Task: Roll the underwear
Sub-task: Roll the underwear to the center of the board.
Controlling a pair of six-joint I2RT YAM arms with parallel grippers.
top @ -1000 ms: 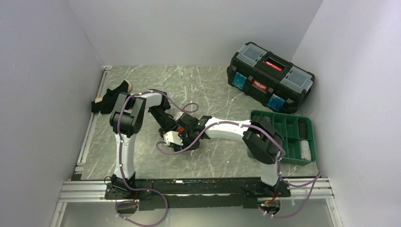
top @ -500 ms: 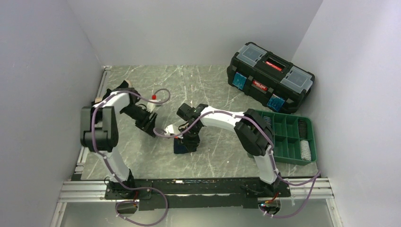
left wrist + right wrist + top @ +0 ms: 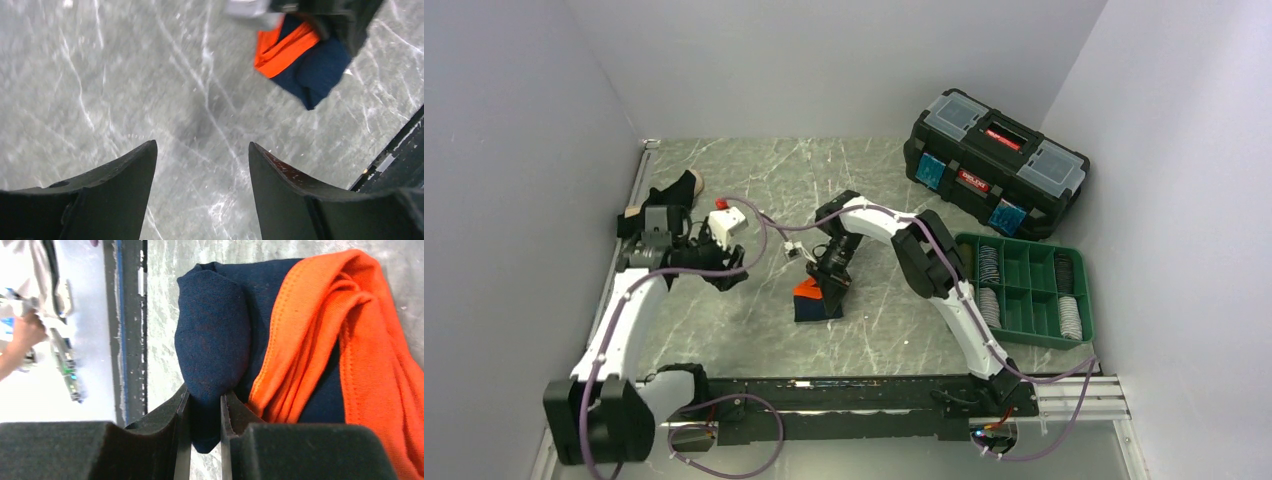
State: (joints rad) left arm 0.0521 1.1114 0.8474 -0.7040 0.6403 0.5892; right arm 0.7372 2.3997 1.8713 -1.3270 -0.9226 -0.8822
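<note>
Look: the underwear (image 3: 816, 298) is a navy bundle with a bright orange band, bunched mid-frame on the grey worktop (image 3: 874, 330).
Right wrist view alone: a rounded navy fold sits left of the ribbed orange band.
Right side: the right pincer (image 3: 202, 401) is nipping that fold, nearly closed.
Left side: the left pincer (image 3: 201, 146) is spread wide above the worktop, holding nothing.
</note>
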